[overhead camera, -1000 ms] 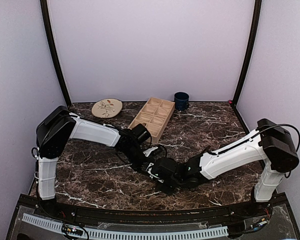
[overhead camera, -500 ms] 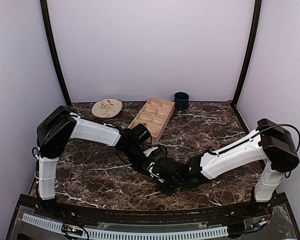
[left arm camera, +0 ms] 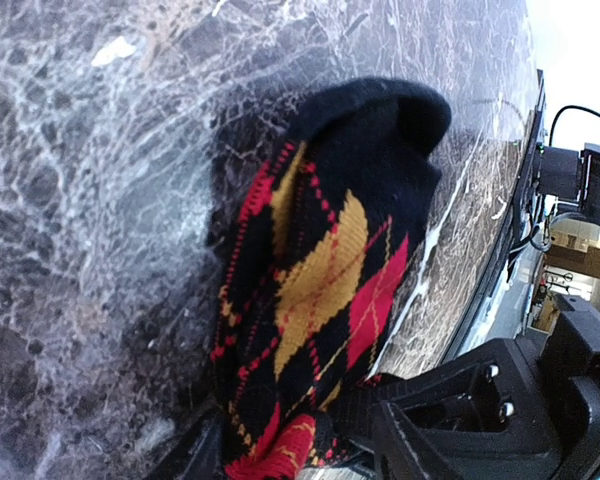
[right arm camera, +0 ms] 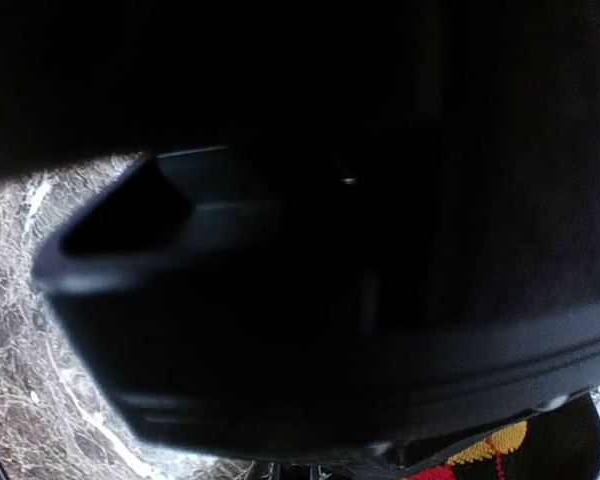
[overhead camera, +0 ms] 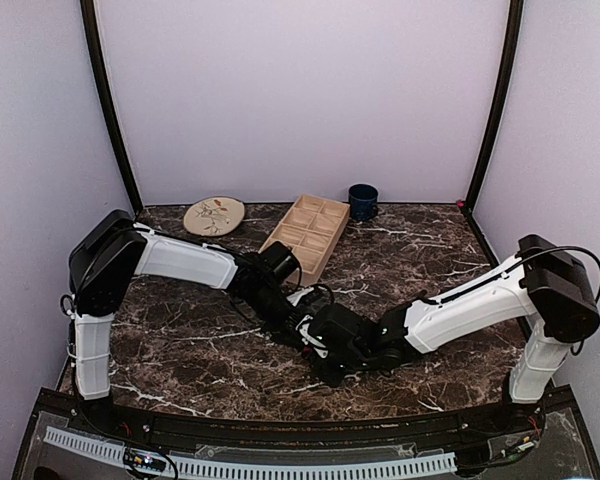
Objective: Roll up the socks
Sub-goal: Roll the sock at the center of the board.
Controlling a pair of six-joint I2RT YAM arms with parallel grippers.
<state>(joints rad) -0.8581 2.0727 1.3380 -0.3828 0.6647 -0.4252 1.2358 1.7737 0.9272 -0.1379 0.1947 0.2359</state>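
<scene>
A black sock [left arm camera: 320, 260] with red and orange argyle diamonds lies bunched on the dark marble table [left arm camera: 90, 200]. Its lower end runs between the spread fingers of my left gripper [left arm camera: 280, 440], which is open; one finger [left arm camera: 185, 452] shows at the sock's left. From above, the left gripper [overhead camera: 302, 325] and right gripper [overhead camera: 325, 348] press close together over the sock at the table's middle front and hide it. The right wrist view is almost filled by a dark, blurred body close to the lens. Only a corner of the sock [right arm camera: 500, 455] shows there, and the right fingers are hidden.
At the back stand a wooden compartment tray [overhead camera: 307, 237], a patterned round plate [overhead camera: 214, 215] and a dark blue cup [overhead camera: 362, 201]. The table's near edge [overhead camera: 280, 415] runs just in front of the two grippers.
The right wrist has edged a little right and away from the near edge. The left arm has shifted slightly left. Both grippers stay over the same spot.
</scene>
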